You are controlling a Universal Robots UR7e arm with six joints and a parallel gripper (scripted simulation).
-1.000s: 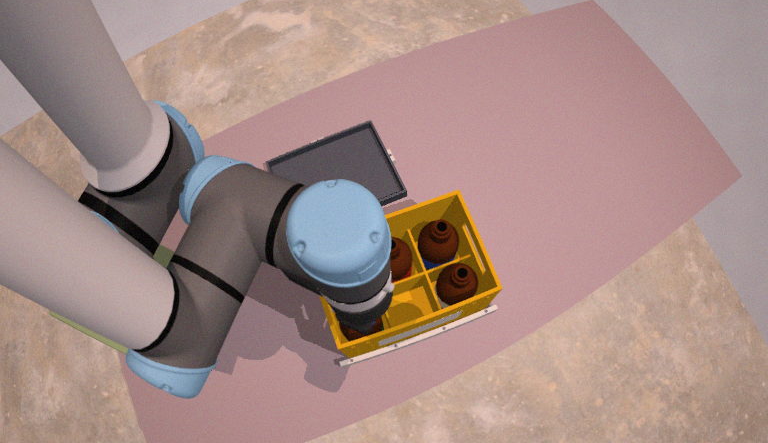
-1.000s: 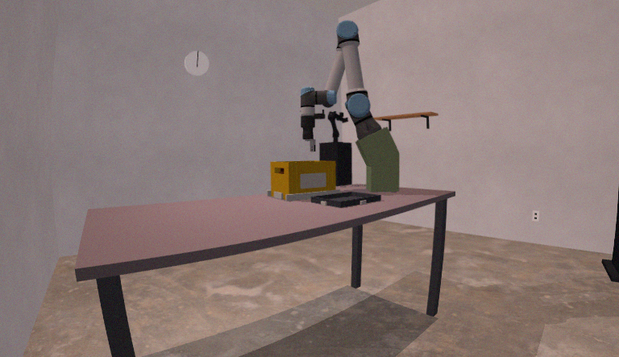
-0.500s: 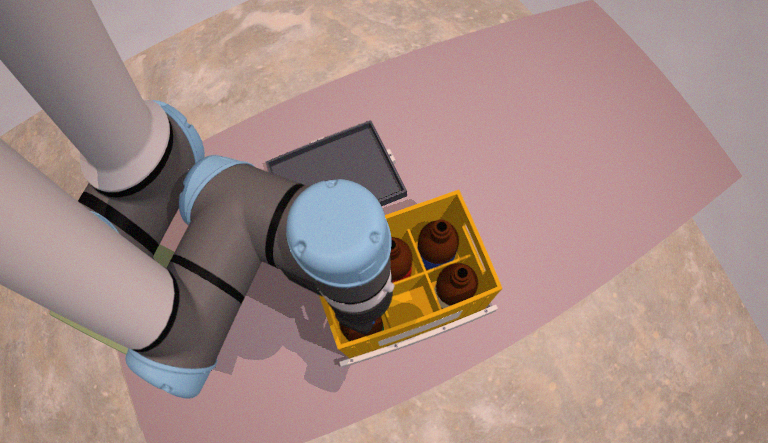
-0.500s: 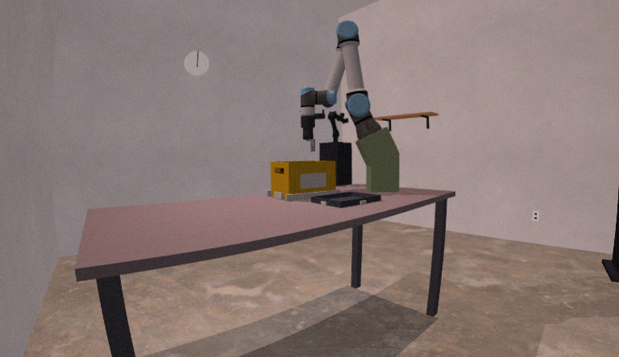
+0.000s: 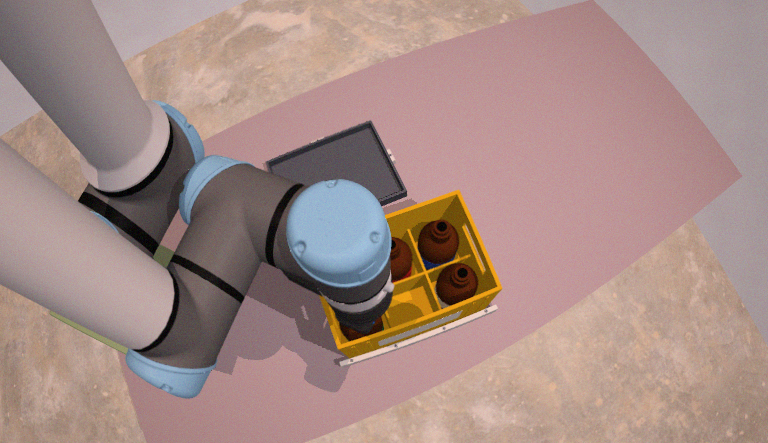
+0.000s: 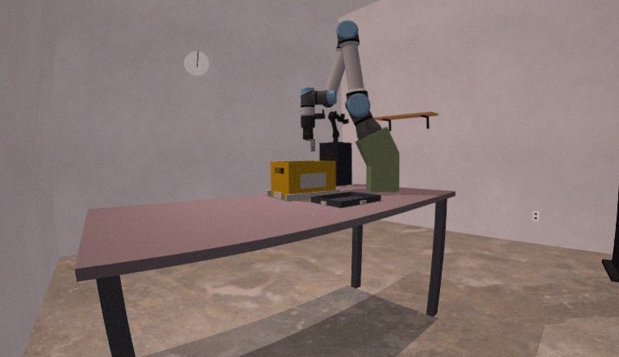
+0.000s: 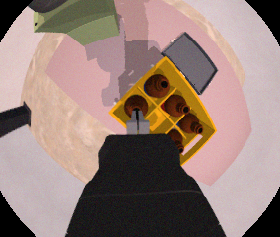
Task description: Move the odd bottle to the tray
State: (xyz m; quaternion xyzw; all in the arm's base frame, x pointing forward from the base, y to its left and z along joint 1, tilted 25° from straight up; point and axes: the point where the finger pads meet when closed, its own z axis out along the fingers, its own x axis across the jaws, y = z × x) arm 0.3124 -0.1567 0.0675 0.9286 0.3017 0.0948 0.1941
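The arm (image 5: 73,70) had grey tubes, blue joint caps, black seams, and an olive pedestal (image 6: 380,166).

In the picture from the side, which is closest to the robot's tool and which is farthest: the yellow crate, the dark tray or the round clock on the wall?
1. The yellow crate is nearest, right below the shut tool.
2. The dark tray comes next, flat on the table in front of the crate, towards the arm's green base.
3. The round wall clock is farthest, high up on the wall to the left.
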